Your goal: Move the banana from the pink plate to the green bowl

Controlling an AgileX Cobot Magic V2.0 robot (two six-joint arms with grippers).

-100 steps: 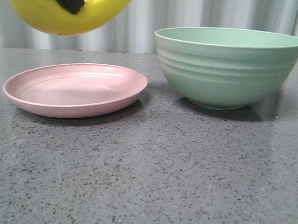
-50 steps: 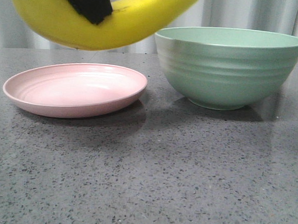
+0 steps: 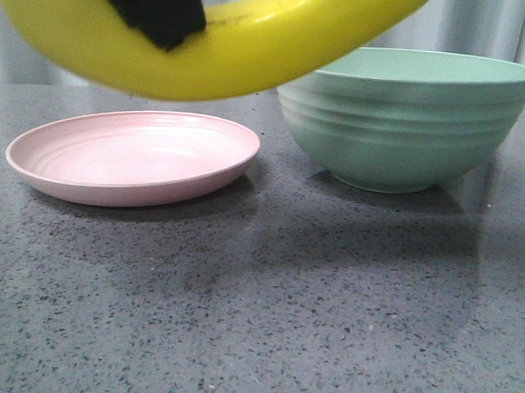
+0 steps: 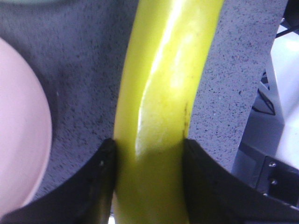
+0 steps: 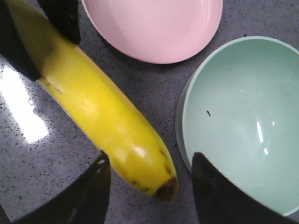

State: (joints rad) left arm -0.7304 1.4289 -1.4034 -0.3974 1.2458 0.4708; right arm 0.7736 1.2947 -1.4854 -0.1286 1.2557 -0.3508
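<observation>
My left gripper (image 4: 149,144) is shut on the yellow banana (image 4: 163,84), one black finger on each side of its middle. In the front view the banana (image 3: 253,46) hangs high, across the gap between the pink plate (image 3: 132,159) and the green bowl (image 3: 398,124), with a black finger (image 3: 153,10) over it. The plate is empty. In the right wrist view the banana (image 5: 98,102) points its dark tip toward the bowl (image 5: 243,116), beside its rim; the plate (image 5: 154,23) lies beyond. My right gripper (image 5: 150,158) is open, above the banana's tip and holding nothing.
The plate and bowl stand side by side on a grey speckled tabletop (image 3: 256,319), with a pale curtain behind. In the left wrist view white and dark equipment (image 4: 280,140) sits past the table's edge.
The left gripper has carried the banana rightward from above the plate toward the bowl, and it looms larger in the front view. Plate and bowl have not moved.
</observation>
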